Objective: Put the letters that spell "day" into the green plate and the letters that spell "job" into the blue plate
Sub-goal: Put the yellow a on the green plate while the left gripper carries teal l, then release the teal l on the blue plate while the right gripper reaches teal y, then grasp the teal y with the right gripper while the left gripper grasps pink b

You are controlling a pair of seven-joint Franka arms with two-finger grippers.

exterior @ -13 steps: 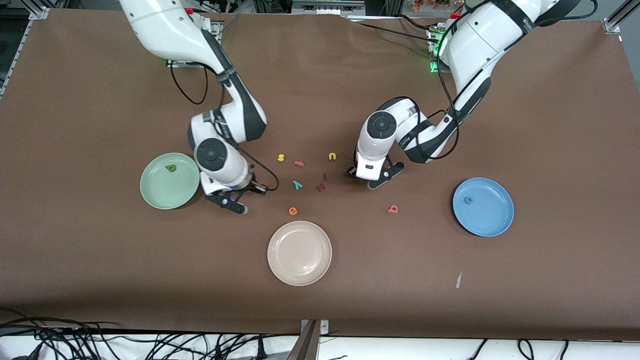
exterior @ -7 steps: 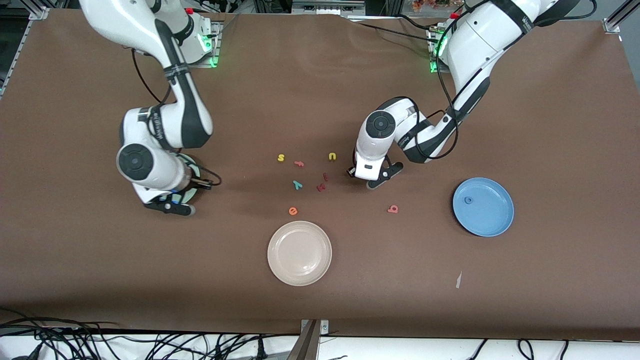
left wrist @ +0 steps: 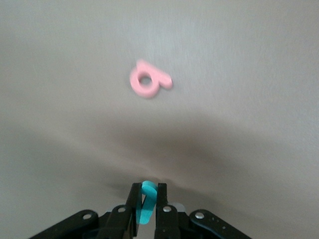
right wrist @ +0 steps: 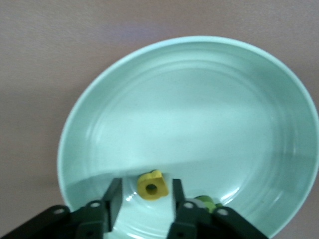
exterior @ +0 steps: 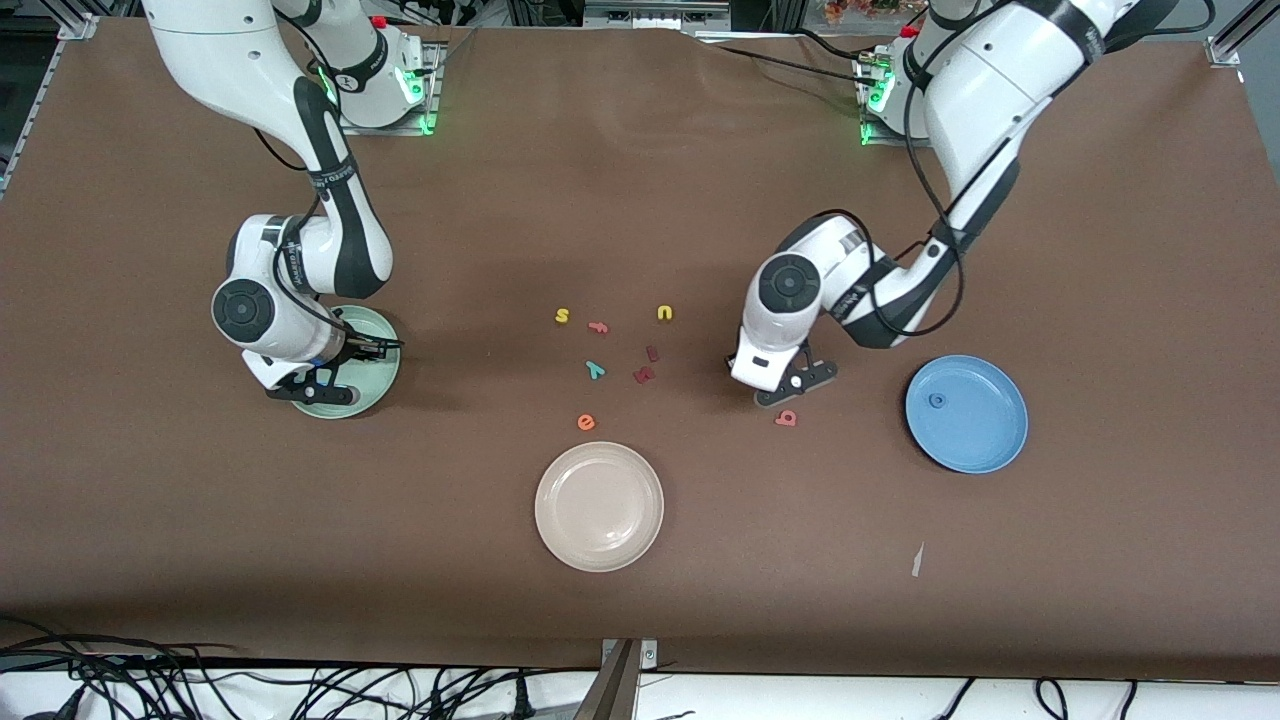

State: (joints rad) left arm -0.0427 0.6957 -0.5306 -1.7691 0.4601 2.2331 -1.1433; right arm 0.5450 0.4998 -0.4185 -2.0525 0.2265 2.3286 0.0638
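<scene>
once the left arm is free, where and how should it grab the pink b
The pink b lies flat on the table, apart from other letters. Probably best to come straight down from above and pinch its straight stem, or the ring from outside: it is flat and thin, so there is little to grip from the side.

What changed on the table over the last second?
The right end effector swung from beside the green plate to over it and let go of the yellow "a". The left end effector shut on the teal "j" and moved toward the pink "b". The other letters and plates stayed put.
</scene>
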